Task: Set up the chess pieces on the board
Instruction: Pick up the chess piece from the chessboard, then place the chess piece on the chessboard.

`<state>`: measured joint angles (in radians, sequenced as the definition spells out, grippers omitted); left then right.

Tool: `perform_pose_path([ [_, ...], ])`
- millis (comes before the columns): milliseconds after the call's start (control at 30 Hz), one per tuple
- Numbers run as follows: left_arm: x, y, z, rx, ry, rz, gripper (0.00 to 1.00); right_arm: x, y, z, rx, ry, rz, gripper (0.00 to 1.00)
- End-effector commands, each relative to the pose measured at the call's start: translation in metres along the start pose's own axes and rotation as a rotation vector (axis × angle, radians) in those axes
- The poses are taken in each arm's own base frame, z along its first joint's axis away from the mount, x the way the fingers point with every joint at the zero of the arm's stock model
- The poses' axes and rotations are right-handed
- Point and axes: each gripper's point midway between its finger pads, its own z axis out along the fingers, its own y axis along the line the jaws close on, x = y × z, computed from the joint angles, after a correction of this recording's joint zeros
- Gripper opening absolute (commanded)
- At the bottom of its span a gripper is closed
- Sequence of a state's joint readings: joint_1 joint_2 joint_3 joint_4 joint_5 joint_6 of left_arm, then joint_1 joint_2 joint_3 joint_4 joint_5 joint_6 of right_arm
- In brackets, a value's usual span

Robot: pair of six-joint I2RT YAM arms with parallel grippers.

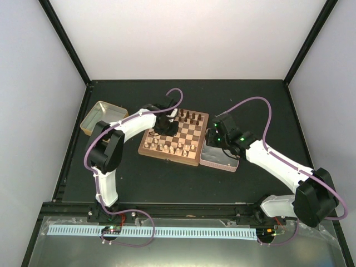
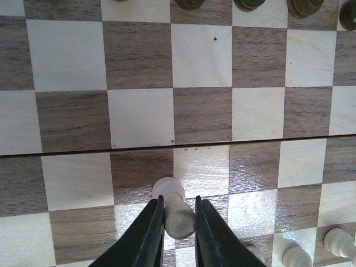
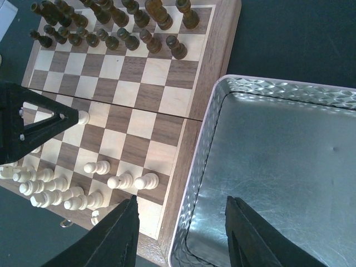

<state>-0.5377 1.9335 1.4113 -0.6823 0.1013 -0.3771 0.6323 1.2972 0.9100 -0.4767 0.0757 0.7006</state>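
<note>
1. Orientation: the light pawn (image 2: 175, 210) stands upright. Its long axis runs parallel to the standing pawns at the lower right of the left wrist view, with the round head uppermost and the wider body below.
2. Position: the pawn sits on the board (image 3: 214, 67), just on the light pieces' side of the centre seam. The exact square cannot be told.
3. Left gripper (image 2: 179, 201): the 2 black fingers (image 2: 147, 236) are clenched on the pawn's body, 1 against each side.
4. Right gripper (image 3: 182, 201): the jaws are spread wide and hold nothing. They hover over the board's edge and the rim of the metal tin (image 3: 278, 88).
5. Appearance: the pawn is pale, smooth wood, narrower than a square.
6. Surroundings: the light pieces (image 3: 50, 197) are grouped along 1 edge and the dark pieces (image 3: 111, 28) along the opposite edge.
</note>
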Motion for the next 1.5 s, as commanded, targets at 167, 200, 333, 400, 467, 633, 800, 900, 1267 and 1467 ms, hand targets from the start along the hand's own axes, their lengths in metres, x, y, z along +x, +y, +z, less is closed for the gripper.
perform_pose_path([
  [167,-0.012,0.000,0.000,-0.013,-0.019,0.018,0.24,-0.003,-0.002,0.001,0.004,-0.015,0.000,0.43],
  [200,-0.012,0.000,0.001,-0.012,-0.018,0.019,0.25,-0.002,-0.002,0.001,0.004,-0.014,-0.001,0.43],
  [333,-0.015,-0.001,0.002,-0.006,-0.033,0.029,0.20,-0.002,-0.003,0.001,0.006,-0.013,-0.001,0.43],
  [400,-0.017,-0.001,0.003,-0.004,-0.040,0.033,0.15,-0.002,-0.003,0.001,0.006,-0.014,-0.001,0.43],
  [467,-0.019,-0.002,0.001,-0.001,-0.052,0.038,0.10,-0.003,-0.003,0.001,0.006,-0.016,-0.001,0.43],
  [633,-0.020,-0.016,-0.015,0.044,-0.086,0.069,0.07,-0.003,-0.005,-0.001,0.015,-0.024,0.001,0.43],
  [800,-0.008,-0.045,-0.046,0.092,-0.120,0.122,0.07,-0.006,-0.009,-0.006,0.026,-0.052,0.016,0.43],
  [900,0.007,-0.066,-0.065,0.119,-0.133,0.164,0.07,-0.006,-0.014,-0.006,0.032,-0.059,0.032,0.43],
  [1267,0.069,-0.115,-0.078,0.106,-0.081,0.295,0.08,0.001,-0.049,-0.004,0.056,-0.064,0.193,0.43],
  [1467,0.084,-0.117,-0.054,0.056,-0.025,0.301,0.08,0.003,-0.074,-0.010,0.072,-0.091,0.294,0.42],
])
